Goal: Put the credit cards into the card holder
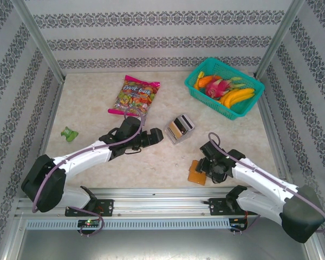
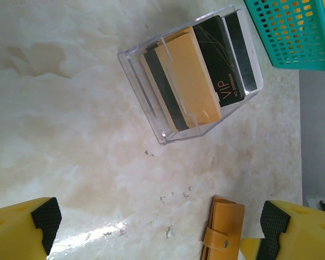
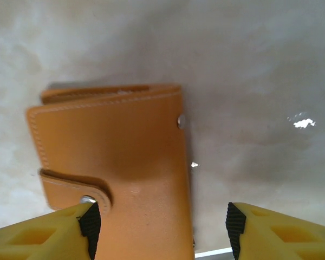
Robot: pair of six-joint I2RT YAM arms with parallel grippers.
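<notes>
while r gripper gapes over card holder, l gripper spread wide.

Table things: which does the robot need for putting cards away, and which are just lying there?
Needed: black, tan and silver plastic credit cards in a clear slotted tray; orange-brown leather card holder.
Lying about: teal plastic basket; colourful sweet bag; small green thing.

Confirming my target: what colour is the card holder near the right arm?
Plain orange-brown all over the card holder; it shows best in the right wrist view.
</notes>
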